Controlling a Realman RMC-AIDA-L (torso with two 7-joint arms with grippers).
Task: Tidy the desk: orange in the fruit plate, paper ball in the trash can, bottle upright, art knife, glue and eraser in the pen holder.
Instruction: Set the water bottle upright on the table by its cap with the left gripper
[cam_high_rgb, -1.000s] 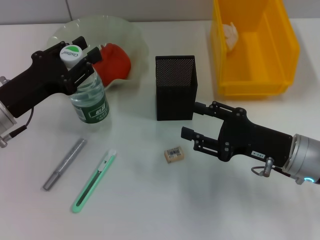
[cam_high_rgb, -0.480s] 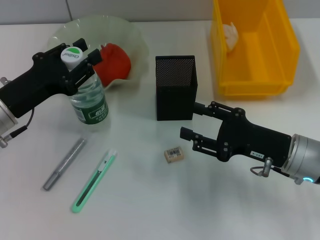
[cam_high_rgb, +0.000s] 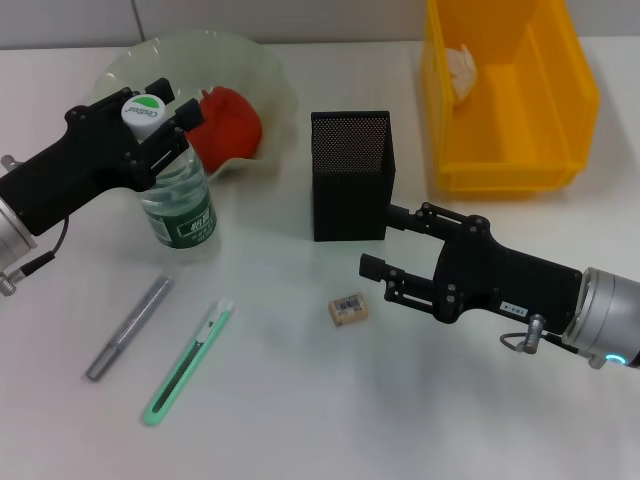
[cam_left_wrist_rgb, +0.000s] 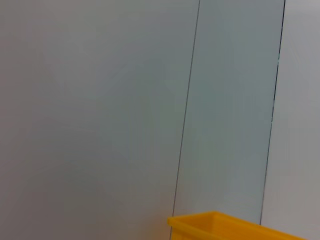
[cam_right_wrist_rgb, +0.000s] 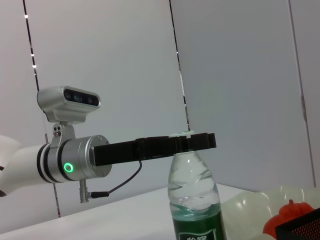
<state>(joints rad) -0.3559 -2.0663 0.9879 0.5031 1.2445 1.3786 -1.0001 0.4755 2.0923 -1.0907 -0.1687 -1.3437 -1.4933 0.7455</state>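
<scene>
The clear bottle (cam_high_rgb: 178, 205) with a green label stands upright near the fruit plate (cam_high_rgb: 200, 55). My left gripper (cam_high_rgb: 165, 105) is shut on the bottle's neck under the white and green cap. It also shows in the right wrist view (cam_right_wrist_rgb: 192, 141), on the bottle (cam_right_wrist_rgb: 194, 200). The orange (cam_high_rgb: 228, 122) lies in the plate. My right gripper (cam_high_rgb: 385, 240) is open and empty, low over the table, just right of the eraser (cam_high_rgb: 348, 308). The green art knife (cam_high_rgb: 188, 362) and the grey glue stick (cam_high_rgb: 128, 327) lie at the front left. The paper ball (cam_high_rgb: 462, 65) is in the yellow trash bin (cam_high_rgb: 580, 100).
The black mesh pen holder (cam_high_rgb: 350, 175) stands mid-table, just behind my right gripper. The yellow bin's rim shows in the left wrist view (cam_left_wrist_rgb: 235, 230). White table surface lies in front of the eraser and knife.
The bottle's cap and my left gripper have shifted very slightly. The right arm has not moved.
</scene>
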